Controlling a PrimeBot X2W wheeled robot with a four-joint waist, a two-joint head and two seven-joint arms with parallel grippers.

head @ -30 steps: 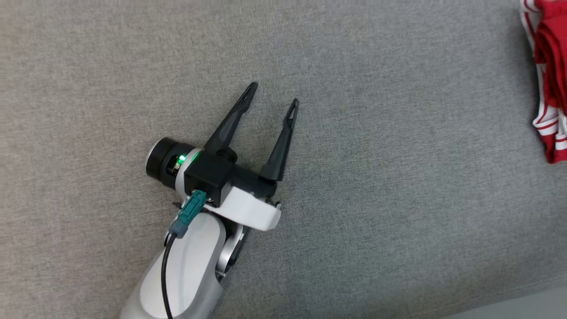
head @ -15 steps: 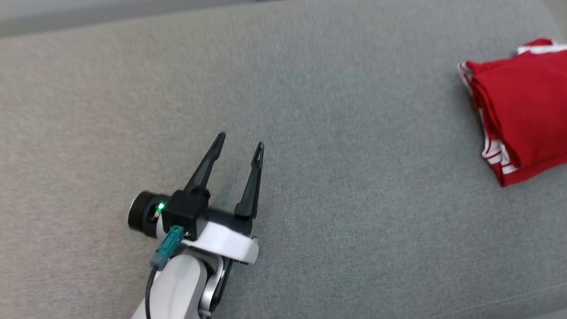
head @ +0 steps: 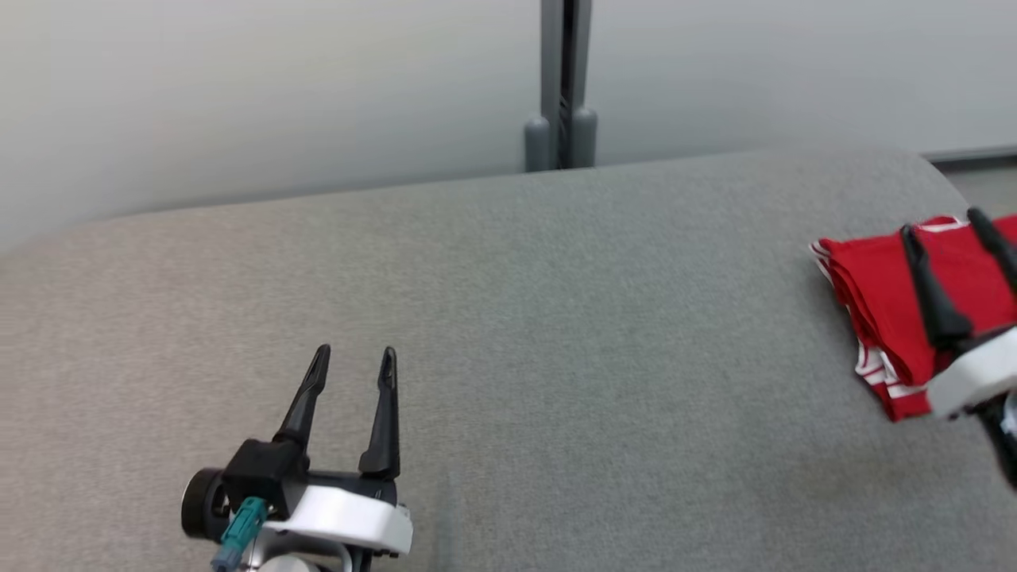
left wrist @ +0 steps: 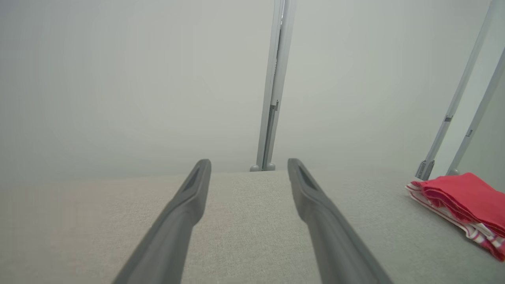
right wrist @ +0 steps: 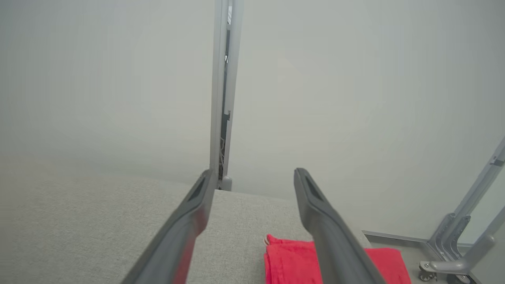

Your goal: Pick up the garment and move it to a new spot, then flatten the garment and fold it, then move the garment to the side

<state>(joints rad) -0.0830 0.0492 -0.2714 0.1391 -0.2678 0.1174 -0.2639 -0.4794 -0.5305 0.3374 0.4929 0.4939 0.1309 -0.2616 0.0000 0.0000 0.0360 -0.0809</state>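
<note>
Tilted upward since a second ago, my head camera now takes in a pale wall (head: 238, 95) and a grey upright post (head: 562, 79) behind the grey cushioned surface (head: 596, 318), where earlier it looked almost straight down on the fabric alone. With that shift, my left gripper (head: 355, 351) sits lower in the head view, at the bottom left, and my right gripper (head: 942, 222) has come into view at the right edge. Both stand released, fingers spread wide with nothing between them. The left one is over bare cushion, its fingers pointing toward the wall. The garment (head: 878, 286), red with white-striped trim, lies folded in a neat stack at the right end of the cushion, near the rounded far corner and well apart from my left gripper. My right gripper's dark fingers cross in front of the garment in the head view; from the right wrist camera the red cloth lies below and ahead of the fingertips, ungrasped. Whether those fingers touch the cloth I cannot tell.
</note>
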